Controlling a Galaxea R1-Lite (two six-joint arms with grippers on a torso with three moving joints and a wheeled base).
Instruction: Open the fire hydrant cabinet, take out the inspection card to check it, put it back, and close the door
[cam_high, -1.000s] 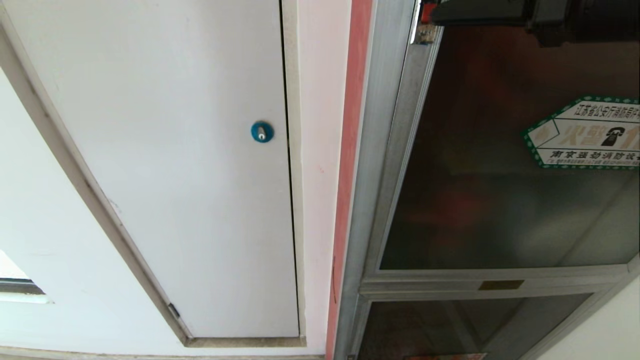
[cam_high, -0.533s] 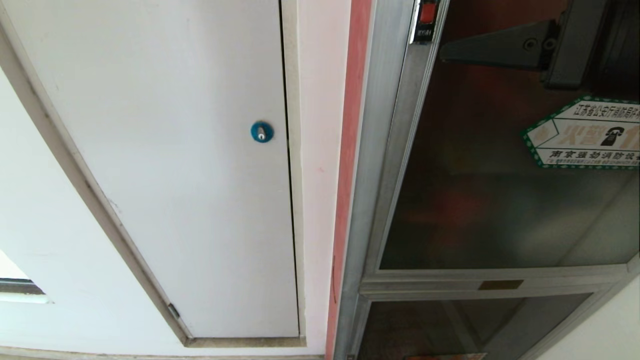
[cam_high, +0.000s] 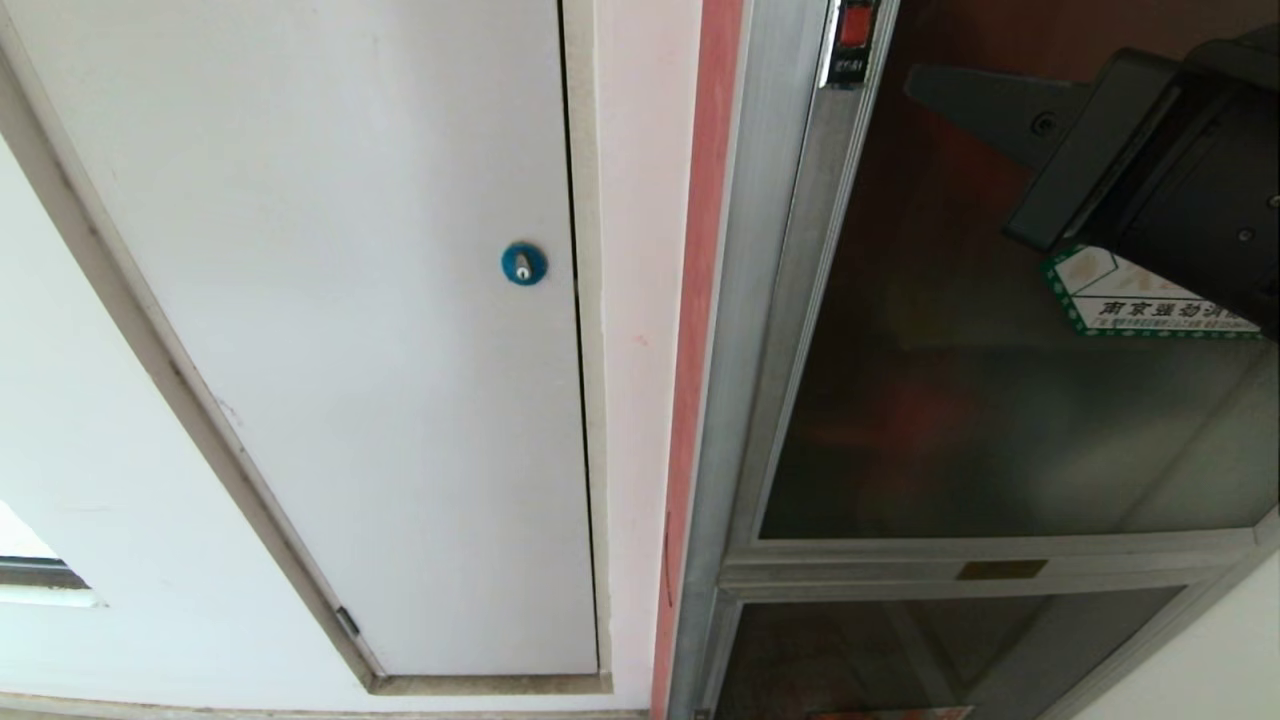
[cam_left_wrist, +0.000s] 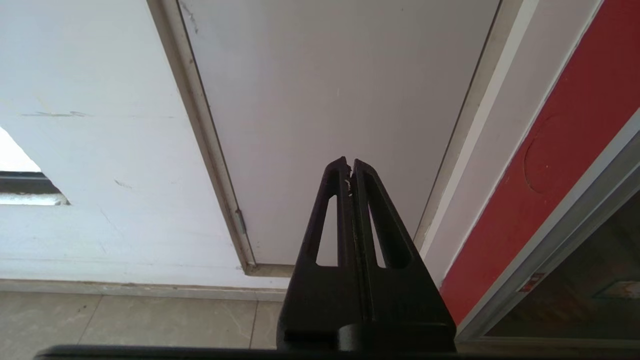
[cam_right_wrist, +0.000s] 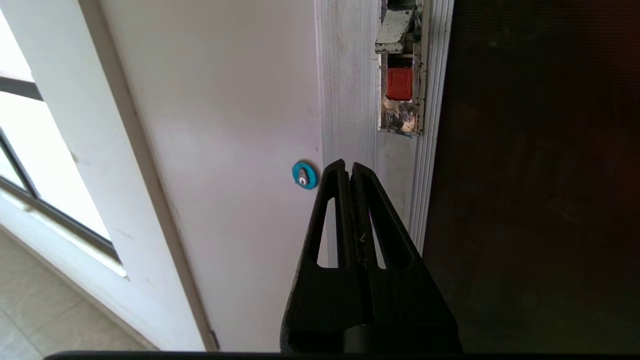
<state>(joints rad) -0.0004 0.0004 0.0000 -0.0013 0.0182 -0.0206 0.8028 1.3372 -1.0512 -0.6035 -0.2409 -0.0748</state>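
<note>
So the fire hydrant cabinet (cam_high: 745, 330) sits on the right side of the head view, silver frame, and its door (cam_high: 1000, 420) looks flat in the frame, dark tinted glass with the green-bordered sticker (cam_high: 1140, 300) half hidden behind the arm. The right gripper (cam_right_wrist: 350, 167) hangs in front of the door's frame edge, fingers pressed together with nothing between them, a bit below the latch with the red button (cam_right_wrist: 400, 83). From the head view you mostly get the black arm body up in the top right corner. The left gripper (cam_left_wrist: 349, 164) is parked low, fingers together too, facing the white flush panel (cam_high: 330, 300) with the round blue lock (cam_high: 524, 263). Inspection card isn't visible, probably somewhere behind that dark glass but honestly can't tell.
</note>
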